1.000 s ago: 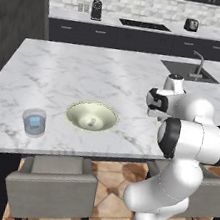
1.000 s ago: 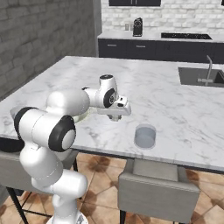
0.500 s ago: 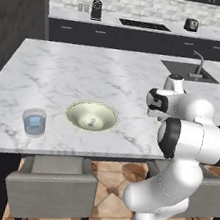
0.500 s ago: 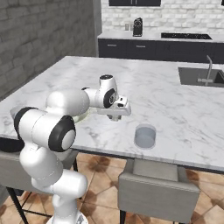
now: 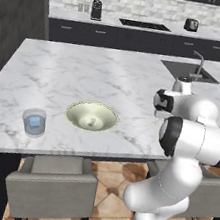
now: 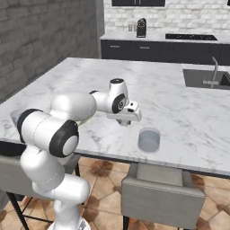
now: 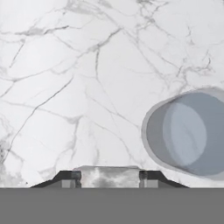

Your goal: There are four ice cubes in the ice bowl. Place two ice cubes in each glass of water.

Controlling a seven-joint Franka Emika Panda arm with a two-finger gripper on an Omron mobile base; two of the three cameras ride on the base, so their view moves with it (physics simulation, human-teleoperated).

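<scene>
In the hand view my gripper (image 7: 109, 176) is shut on a pale translucent ice cube (image 7: 109, 178) wedged between the two dark tips. It hangs above the marble counter, left of an empty-looking clear glass of water (image 7: 187, 134). From the right base view the gripper (image 6: 126, 121) sits just up and left of that glass (image 6: 149, 140). The yellow-green ice bowl (image 5: 76, 110) stands mid-counter with one small cube (image 5: 91, 122) in it. A second glass (image 5: 34, 121) near the front left edge holds pale blue ice.
The marble island (image 5: 63, 68) has a sink with a faucet (image 5: 196, 65) at its far right. Two grey stools (image 5: 51, 186) stand tucked under the front edge. My own arm (image 6: 72, 112) hides most of the bowl in the right base view.
</scene>
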